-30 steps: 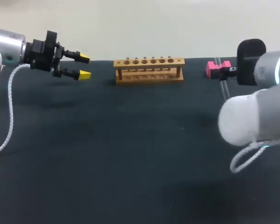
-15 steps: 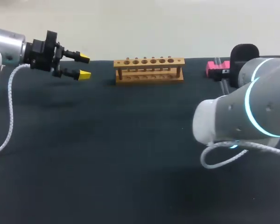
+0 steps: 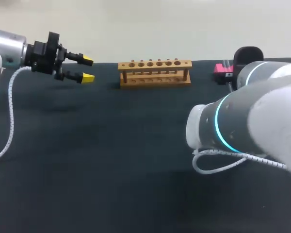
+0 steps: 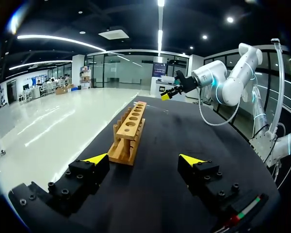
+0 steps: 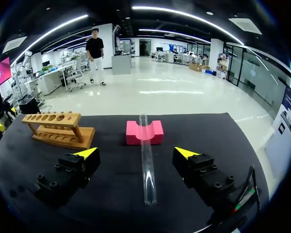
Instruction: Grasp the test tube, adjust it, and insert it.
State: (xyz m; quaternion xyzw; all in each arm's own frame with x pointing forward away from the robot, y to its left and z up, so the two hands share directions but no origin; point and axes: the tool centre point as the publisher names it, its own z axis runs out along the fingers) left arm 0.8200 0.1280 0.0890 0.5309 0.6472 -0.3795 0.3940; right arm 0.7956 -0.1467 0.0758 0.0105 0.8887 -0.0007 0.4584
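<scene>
While the test tube [image 5: 146, 160] lies untouched on its pink block [image 3: 221, 70] at upper right, ahead of the spread right pincer [image 5: 136, 153], grasping, adjusting and insertion into the wooden rack [image 3: 154, 73] all remain, the left pincer [image 3: 88, 69] likewise spread.

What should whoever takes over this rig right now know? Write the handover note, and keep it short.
Left gripper: fingers open, empty, apart from the wooden rack, facing its end.
Right gripper: fingers open, empty, lined up on the test tube, which shows between them, untouched.
Tube: lying flat, far end in the pink block groove, near end on the table.
Rack: upright at the table's far side, holes appear empty.
Done: nothing grasped yet.
Left: grasp the tube, adjust it, insert it in the rack.
</scene>
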